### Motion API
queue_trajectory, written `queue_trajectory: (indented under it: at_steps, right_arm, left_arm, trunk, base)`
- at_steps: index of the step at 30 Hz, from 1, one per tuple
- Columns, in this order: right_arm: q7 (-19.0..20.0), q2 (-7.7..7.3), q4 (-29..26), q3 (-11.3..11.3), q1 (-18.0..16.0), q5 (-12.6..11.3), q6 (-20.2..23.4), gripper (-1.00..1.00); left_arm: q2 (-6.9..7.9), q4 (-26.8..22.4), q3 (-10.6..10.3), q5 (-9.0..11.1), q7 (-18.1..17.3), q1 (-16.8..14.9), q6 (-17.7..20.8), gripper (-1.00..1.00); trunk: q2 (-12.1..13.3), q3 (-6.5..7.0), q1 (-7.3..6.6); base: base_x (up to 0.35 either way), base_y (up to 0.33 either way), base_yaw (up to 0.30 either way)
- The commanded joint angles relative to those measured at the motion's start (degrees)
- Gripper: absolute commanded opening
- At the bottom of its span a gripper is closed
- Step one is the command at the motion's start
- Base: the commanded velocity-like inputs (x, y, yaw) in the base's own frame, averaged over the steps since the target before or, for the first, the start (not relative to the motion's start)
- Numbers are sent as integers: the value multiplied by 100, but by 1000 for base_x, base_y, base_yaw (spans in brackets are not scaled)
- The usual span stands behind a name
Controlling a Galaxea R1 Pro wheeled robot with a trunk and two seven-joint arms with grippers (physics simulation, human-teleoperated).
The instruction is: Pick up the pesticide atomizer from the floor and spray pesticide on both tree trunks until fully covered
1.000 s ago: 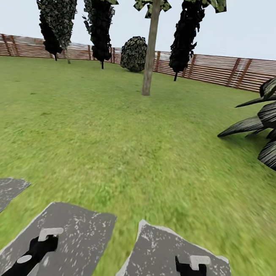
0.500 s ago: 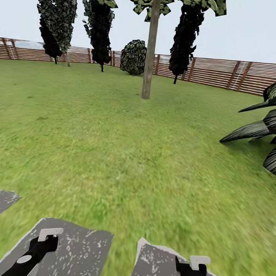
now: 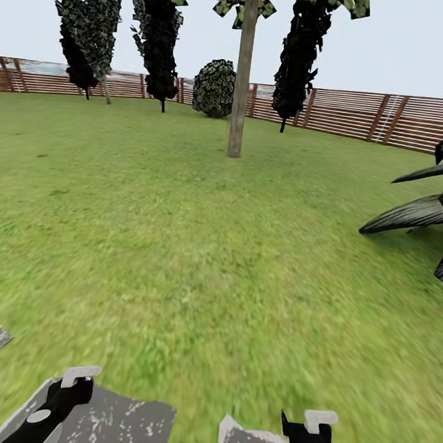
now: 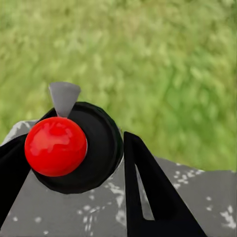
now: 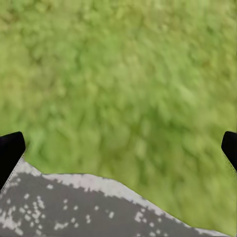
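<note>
Open lawn [image 3: 198, 246] leads to one tree trunk [image 3: 242, 80] before the fence [image 3: 369, 117]; palm fronds [image 3: 434, 210] are cut off. Left claw [image 4: 74, 163] grips the red-knobbed atomizer [image 4: 56, 146]; right claw [image 5: 118, 148] gapes wide over paving slabs [image 5: 74, 207].

No text, label, brand, number or sign can be read anywhere in these views
</note>
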Motion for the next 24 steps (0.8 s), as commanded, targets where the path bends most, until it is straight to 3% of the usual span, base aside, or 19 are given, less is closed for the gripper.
queue_trajectory:
  at_steps: [1,24]
  right_arm:
    - [-2,-1,4,0,-3,16,-17,100]
    - [-10,122,0,1,-3,18,-16,100]
  left_arm:
    - [1,4,-11,52,5,-3,-18,-100]
    - [1,44,-11,48,5,-3,-18,-100]
  trunk:
    - [-2,-5,2]
    - [-2,-5,2]
  base:
    - [337,0,0]
    - [337,0,0]
